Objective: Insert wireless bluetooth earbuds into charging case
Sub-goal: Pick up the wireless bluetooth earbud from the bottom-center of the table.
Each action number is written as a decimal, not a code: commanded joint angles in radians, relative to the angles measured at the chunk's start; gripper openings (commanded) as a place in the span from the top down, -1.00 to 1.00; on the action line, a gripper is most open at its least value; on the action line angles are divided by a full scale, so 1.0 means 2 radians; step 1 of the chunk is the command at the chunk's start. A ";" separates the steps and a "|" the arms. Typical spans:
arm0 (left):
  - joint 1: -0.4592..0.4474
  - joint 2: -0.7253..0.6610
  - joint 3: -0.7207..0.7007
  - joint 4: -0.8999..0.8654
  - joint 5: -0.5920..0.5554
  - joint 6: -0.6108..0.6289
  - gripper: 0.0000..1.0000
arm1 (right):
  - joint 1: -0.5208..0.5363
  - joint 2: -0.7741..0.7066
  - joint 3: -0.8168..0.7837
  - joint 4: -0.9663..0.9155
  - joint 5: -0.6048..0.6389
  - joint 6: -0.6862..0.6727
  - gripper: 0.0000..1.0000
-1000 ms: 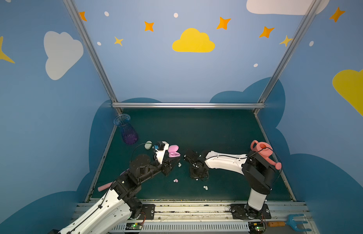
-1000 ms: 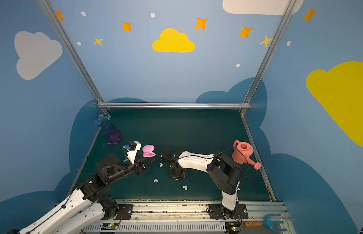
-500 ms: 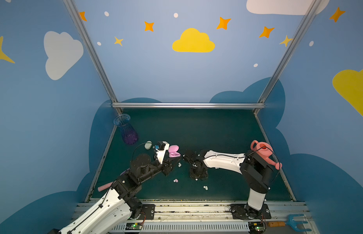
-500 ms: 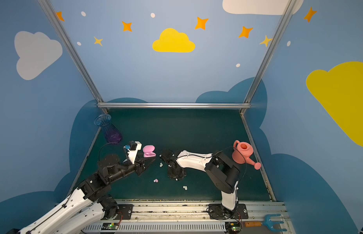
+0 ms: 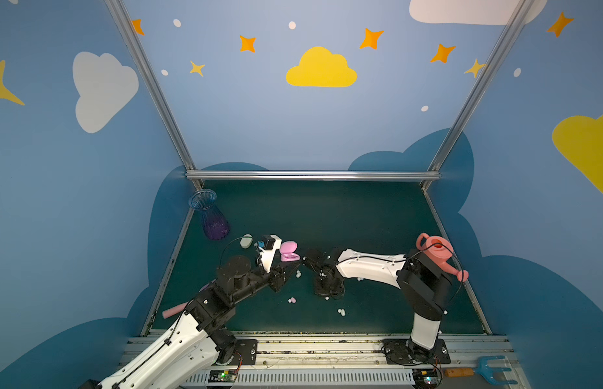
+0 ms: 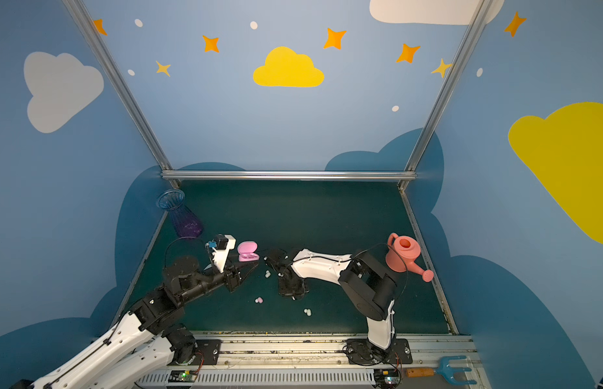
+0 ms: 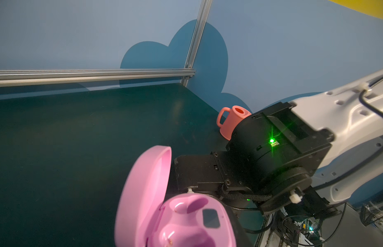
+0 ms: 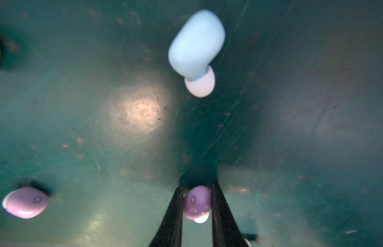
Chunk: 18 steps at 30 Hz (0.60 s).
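Observation:
An open pink charging case (image 7: 175,218) fills the near part of the left wrist view, lid up and both wells empty. In both top views my left gripper (image 5: 294,264) is shut on the base of this case (image 5: 289,252), holding it just above the mat. My right gripper (image 8: 197,187) points down at the mat (image 5: 327,294) and is shut on a small purple earbud (image 8: 197,203) with a white tip. A second purple earbud (image 8: 25,202) and a pale blue earbud (image 8: 197,47) lie on the mat close by. More earbuds (image 5: 292,299) (image 5: 341,312) lie loose near the front.
A pale green case (image 5: 246,241) lies shut behind my left wrist. A purple glass vase (image 5: 210,219) stands at the back left, and a salmon watering can (image 5: 434,254) stands by the right wall. A pink stick (image 5: 174,310) lies at the left edge.
The right arm's elbow has edged slightly to the left while its gripper stayed low over the mat. The left arm and the pink case have not moved.

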<state>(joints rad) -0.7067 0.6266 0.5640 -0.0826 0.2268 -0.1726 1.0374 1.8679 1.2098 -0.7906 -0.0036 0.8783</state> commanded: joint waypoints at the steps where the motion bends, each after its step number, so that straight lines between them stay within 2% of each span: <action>1: 0.002 0.002 -0.006 0.011 0.006 -0.001 0.93 | -0.003 0.002 -0.013 0.006 0.012 -0.002 0.64; 8: -0.001 0.020 -0.014 0.029 0.016 0.000 0.93 | -0.019 -0.050 -0.052 0.034 0.018 -0.026 0.64; 18: -0.001 0.078 -0.015 0.076 0.033 0.004 0.93 | -0.082 -0.096 -0.080 0.051 -0.011 -0.085 0.67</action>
<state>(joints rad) -0.7074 0.7731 0.5415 -0.0002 0.2722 -0.1722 0.8932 1.7077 1.0641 -0.6975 -0.0048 0.7589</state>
